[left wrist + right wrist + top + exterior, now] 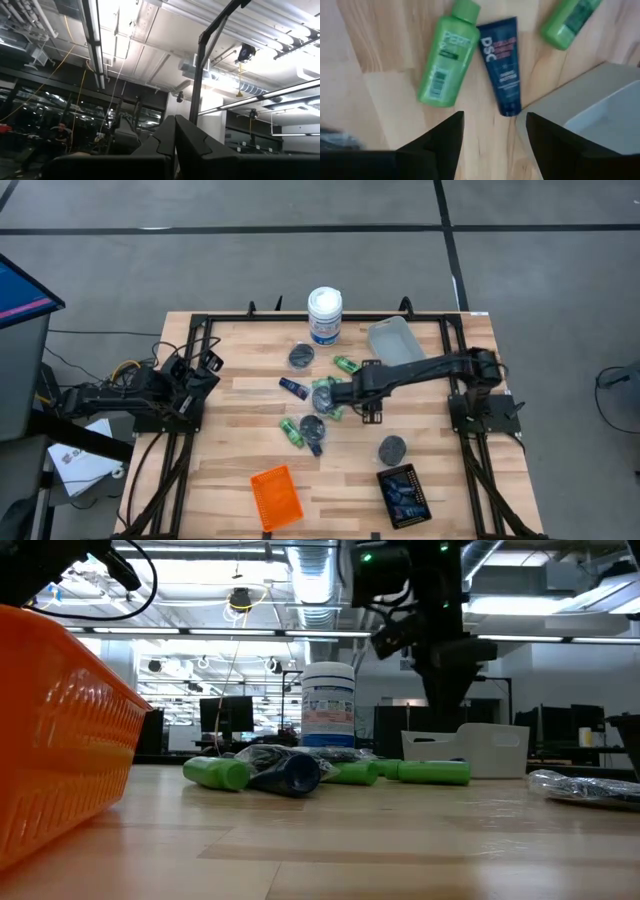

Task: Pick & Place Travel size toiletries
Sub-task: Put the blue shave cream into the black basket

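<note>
Roughly: right gripper apart over one blue tube, two green bottles.

Green bottle: "PERT". Dark blue tube: "DSC".

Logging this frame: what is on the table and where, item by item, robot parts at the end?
green bottles: at least four, bright green, scattered around table centre
blue tubes: at least two, dark blue, centre, among the bottles
pucks: at least two, dark grey, one by the canister, one on the right of the table's near half
canister: one, white with blue label, far edge, upright
clear tray: one, pale grey, far right
orange tray: one, near edge, looks empty
black tray: one, near right, holds blue items
table: one, light wood
left gripper: shut, parked at left edge
right gripper: open, above the centre pile, holding nothing
</note>
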